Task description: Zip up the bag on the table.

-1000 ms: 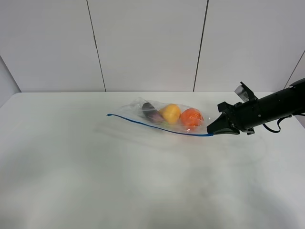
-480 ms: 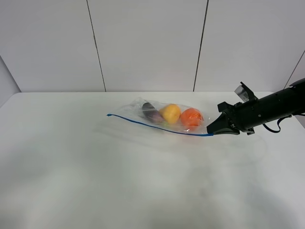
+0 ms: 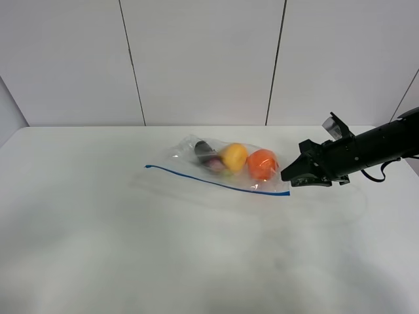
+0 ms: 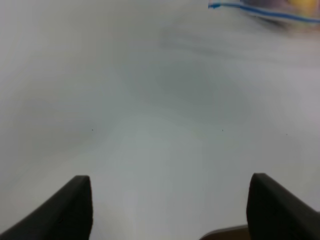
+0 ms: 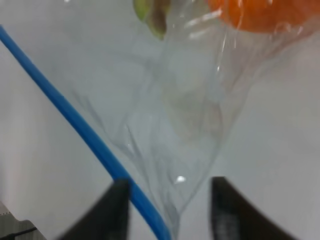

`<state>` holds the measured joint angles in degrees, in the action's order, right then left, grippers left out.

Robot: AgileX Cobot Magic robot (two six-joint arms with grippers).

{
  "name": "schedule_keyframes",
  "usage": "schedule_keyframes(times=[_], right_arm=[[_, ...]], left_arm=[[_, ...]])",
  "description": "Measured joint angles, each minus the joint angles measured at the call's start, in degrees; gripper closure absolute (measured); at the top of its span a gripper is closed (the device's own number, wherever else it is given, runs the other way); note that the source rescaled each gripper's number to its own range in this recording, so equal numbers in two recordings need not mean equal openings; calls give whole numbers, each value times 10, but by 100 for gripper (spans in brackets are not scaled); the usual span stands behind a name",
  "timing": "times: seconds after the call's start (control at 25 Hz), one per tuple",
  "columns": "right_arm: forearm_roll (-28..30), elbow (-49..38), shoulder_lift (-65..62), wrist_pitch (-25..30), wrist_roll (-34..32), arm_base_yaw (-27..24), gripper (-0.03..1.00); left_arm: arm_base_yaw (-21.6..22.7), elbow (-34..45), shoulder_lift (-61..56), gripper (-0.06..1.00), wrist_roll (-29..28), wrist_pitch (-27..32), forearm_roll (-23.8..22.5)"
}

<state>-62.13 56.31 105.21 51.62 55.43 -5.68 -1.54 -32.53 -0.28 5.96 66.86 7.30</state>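
The clear bag (image 3: 229, 167) lies on the white table (image 3: 131, 248) with an eggplant (image 3: 206, 154), a yellow pear (image 3: 234, 156) and an orange (image 3: 262, 163) inside. Its blue zipper strip (image 3: 216, 182) runs along the near edge and is falling toward the table. My right gripper (image 3: 287, 176) is at the bag's right corner. In the right wrist view the right gripper (image 5: 170, 184) is open, with the bag corner and the strip (image 5: 75, 125) between its spread fingers. My left gripper (image 4: 170, 179) is open over bare table, and the strip's end (image 4: 260, 11) shows far off.
Grey wall panels (image 3: 203, 59) stand behind the table's far edge. The right arm (image 3: 373, 150) reaches in from the right side. The left arm is outside the exterior high view.
The right gripper has let go of the bag's corner. The zipper strip's right end is dropping from the gripper toward the table. The bag has settled slightly to the left.
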Motion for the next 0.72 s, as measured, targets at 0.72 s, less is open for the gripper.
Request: schedule_keyframes(times=[0.72], right_arm=[[115, 94, 0, 20, -69, 0, -3]], left_arm=[[0, 0, 0, -5, 0, 0, 0]])
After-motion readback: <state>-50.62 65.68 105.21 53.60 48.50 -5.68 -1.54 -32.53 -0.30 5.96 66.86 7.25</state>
